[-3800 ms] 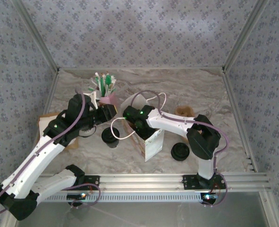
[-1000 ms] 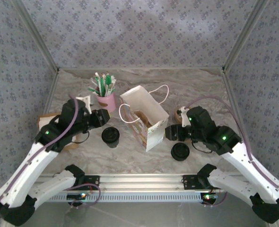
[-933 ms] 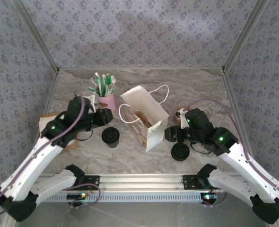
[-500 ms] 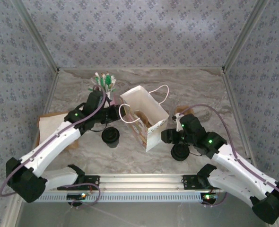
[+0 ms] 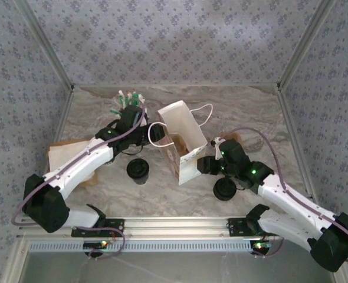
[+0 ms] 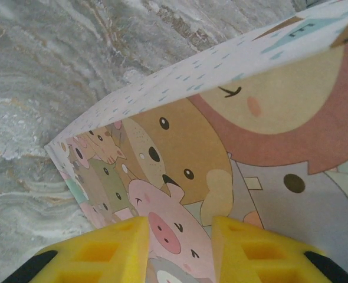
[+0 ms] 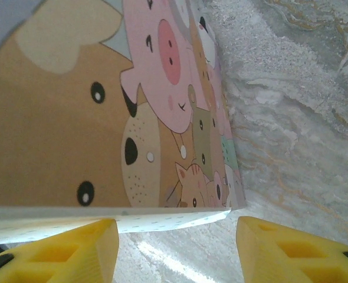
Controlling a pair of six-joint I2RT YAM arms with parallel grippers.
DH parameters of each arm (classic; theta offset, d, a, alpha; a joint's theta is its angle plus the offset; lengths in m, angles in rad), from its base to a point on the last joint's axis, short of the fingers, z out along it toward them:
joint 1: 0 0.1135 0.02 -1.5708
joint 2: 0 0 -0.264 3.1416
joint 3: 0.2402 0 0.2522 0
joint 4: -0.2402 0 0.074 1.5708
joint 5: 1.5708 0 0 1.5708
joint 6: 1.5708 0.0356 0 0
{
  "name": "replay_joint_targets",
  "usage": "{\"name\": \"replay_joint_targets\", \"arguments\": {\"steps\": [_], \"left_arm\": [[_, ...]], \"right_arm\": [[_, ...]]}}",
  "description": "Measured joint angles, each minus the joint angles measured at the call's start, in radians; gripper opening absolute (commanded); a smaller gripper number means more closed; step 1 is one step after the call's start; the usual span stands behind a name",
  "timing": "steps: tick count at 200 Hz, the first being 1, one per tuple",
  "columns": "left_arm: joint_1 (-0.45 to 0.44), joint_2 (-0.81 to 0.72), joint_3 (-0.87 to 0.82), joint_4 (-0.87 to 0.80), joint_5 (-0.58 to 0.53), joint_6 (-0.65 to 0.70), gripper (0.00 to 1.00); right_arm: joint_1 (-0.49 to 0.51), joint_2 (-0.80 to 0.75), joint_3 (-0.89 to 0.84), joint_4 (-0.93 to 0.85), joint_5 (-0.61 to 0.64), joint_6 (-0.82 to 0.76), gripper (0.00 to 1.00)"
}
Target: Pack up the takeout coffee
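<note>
1. Top view: the takeout coffee (image 5: 137,170), a small clear, greyish cup with a round black plastic lid, stands on the marbled tabletop (image 5: 250,112). It is to the near left of the tall white paper bag (image 5: 183,132) and apart from it, so it is not yet packed. The bag stands open. The left end effector (image 5: 145,137) is at the bag's left side by the cord handle, and the right end effector (image 5: 204,166) is at its near right corner. I judge that the bag is being readied. Grasping the cup, lifting it and lowering it inside are all left to do. A stack of black lids (image 5: 224,188) sits near right of the bag.
2. Left wrist view: the yellow fingers (image 6: 115,250) stand moderately spread, pinching nothing. The bag's wall, printed with cartoon animals, lies just beyond the gap. This view gives the jaw spacing and the print, which the top view is too coarse to give.
3. Right wrist view: the yellow fingers (image 7: 62,250) are spread wider and hold nothing. The bag's bottom corner sits just beyond them over bare tabletop. The cup's position relative to the bag comes from the top view.
</note>
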Motion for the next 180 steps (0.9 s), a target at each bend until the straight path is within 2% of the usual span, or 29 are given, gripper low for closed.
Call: {"name": "replay_joint_targets", "arguments": {"steps": [103, 180], "left_arm": [[0.076, 0.071, 0.035, 0.056, -0.003, 0.038, 0.33], [0.116, 0.074, 0.068, 0.075, 0.005, 0.048, 0.35]], "right_arm": [[-0.011, 0.169, 0.006, 0.119, -0.011, -0.026, 0.58], [-0.035, 0.297, 0.081, 0.168, -0.018, -0.037, 0.59]]}}
